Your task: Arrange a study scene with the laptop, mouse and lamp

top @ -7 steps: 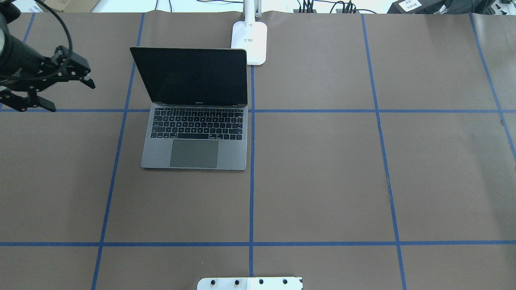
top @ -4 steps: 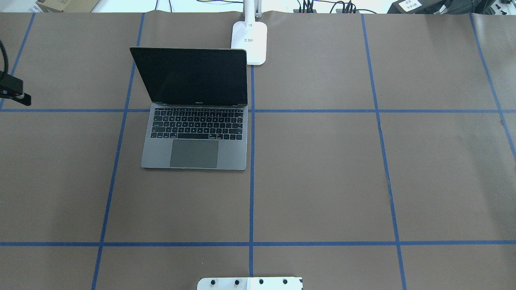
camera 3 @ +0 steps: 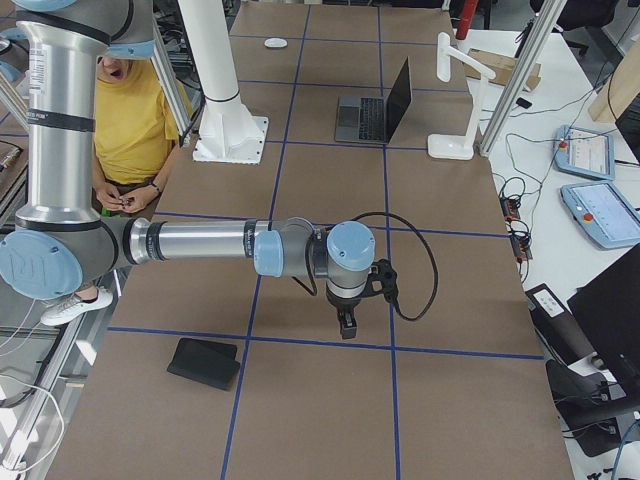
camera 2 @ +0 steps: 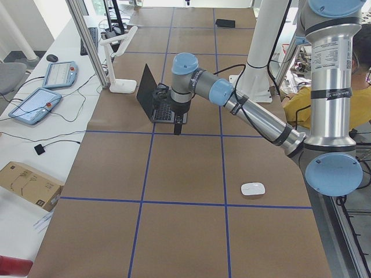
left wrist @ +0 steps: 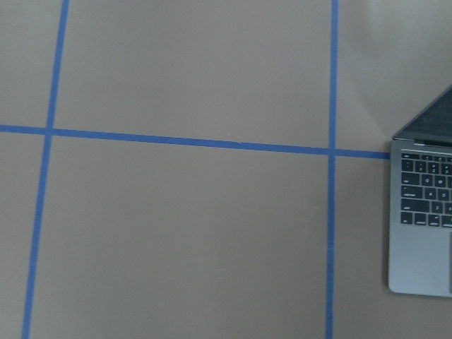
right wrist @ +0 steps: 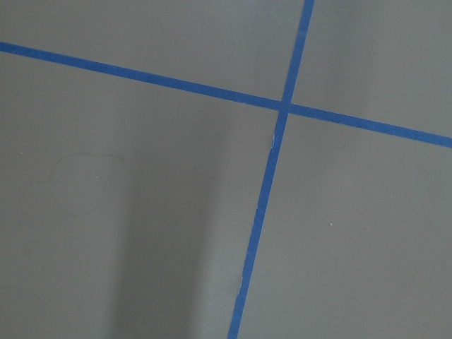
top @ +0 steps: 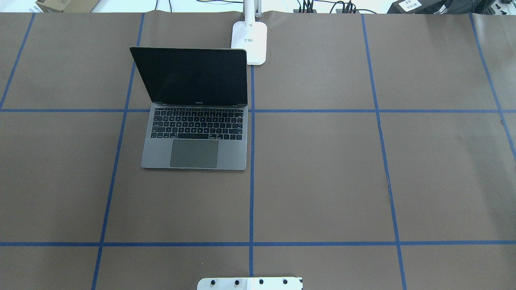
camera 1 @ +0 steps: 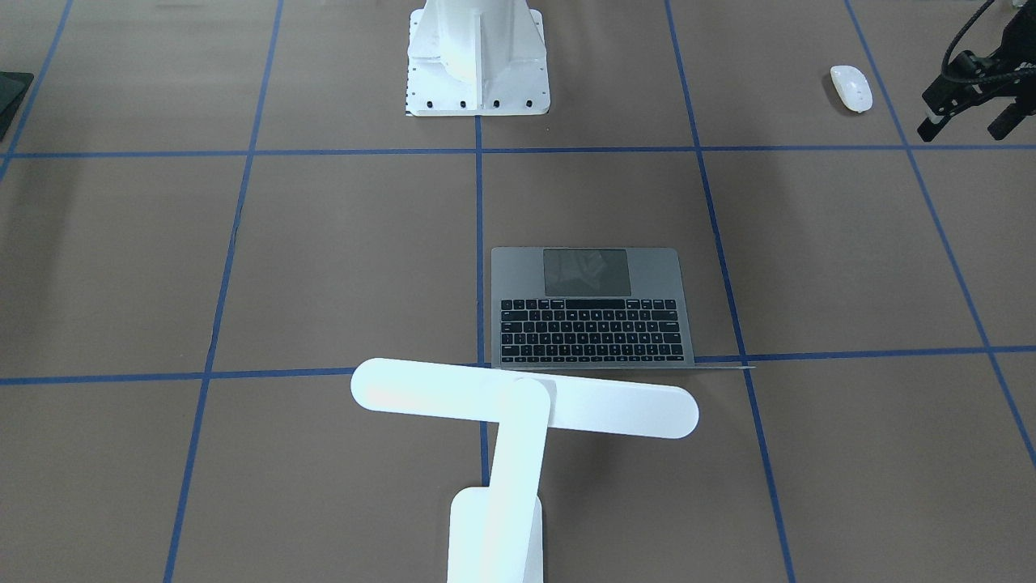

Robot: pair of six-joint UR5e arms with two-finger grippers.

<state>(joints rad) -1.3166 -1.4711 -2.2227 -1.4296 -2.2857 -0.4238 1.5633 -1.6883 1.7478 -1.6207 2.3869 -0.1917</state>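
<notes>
Laptop (camera 1: 591, 308) and lamp (camera 1: 526, 401) are set; mouse (camera 1: 851, 87) isn't placed yet.
Front-facing view: lamp is seen abt 6-7 o'clock of opened laptop, mouse well apart at 2 o'clock (untouched); left gripper (camera 1: 965, 121) is held spread near mouse's 3 o'clock; right gripper (camera 3: 345, 325) state can't be told.

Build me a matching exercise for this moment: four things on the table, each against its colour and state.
Things:
1. laptop
2. mouse
3. lamp
4. mat

Descriptions:
a. white, T-shaped, standing upright
b. black, lying flat
c. grey, open, screen dark
d. white, small, oval

Pairs: 1c, 2d, 3a, 4b
</notes>
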